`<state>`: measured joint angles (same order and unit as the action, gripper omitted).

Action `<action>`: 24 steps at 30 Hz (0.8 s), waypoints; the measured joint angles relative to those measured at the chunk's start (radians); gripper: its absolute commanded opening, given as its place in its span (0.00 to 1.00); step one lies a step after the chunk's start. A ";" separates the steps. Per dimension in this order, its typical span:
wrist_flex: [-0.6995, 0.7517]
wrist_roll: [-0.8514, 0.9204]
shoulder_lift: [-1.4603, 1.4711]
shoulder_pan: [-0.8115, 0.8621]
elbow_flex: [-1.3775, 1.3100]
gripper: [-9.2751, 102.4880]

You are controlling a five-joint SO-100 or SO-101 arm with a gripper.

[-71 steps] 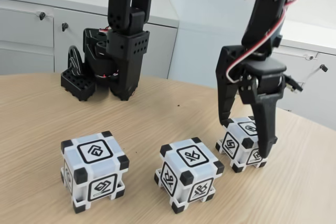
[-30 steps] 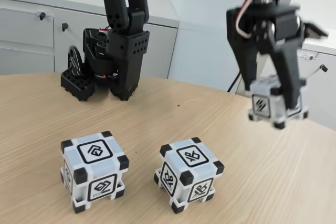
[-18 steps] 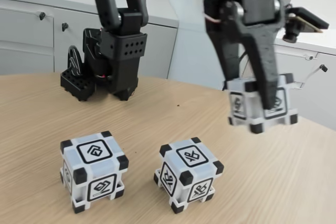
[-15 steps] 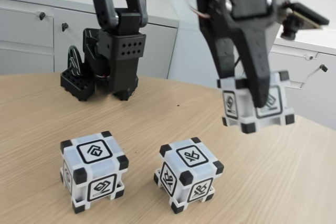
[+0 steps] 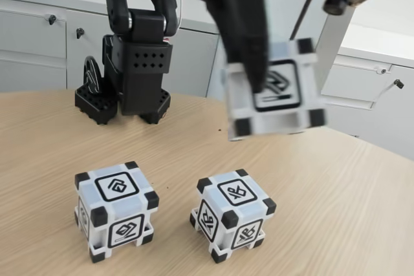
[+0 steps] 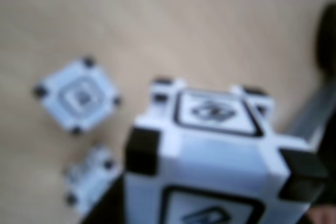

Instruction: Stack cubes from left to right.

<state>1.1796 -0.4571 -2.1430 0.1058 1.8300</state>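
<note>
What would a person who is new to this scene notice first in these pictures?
First, the cube in the air, blurred, gripped by the black gripper high in the fixed view. Below it, two more cubes stand apart on the wooden table: the left cube and the middle cube.

Table: round pale wood-grain top [image 5: 362, 211]
Behind: grey-white cabinets [image 5: 39, 43] (small dark key locks), white wall

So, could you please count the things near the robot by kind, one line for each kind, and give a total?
Cubes on the table: 2 (left cube, middle cube)
Cubes held in the air by the gripper: 1 (held cube)
Total: 3 cubes
</note>
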 measured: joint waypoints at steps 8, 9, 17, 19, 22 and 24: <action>0.000 0.041 -0.002 0.080 0.000 0.24; 0.000 0.049 -0.002 0.087 0.000 0.24; 0.000 0.121 -0.002 0.187 0.000 0.24; 0.000 0.146 -0.002 0.206 0.000 0.24; 0.000 0.184 -0.002 0.221 0.000 0.24; 0.000 0.206 -0.002 0.225 0.003 0.24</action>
<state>1.1796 -0.2516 -2.1445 0.3313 1.8331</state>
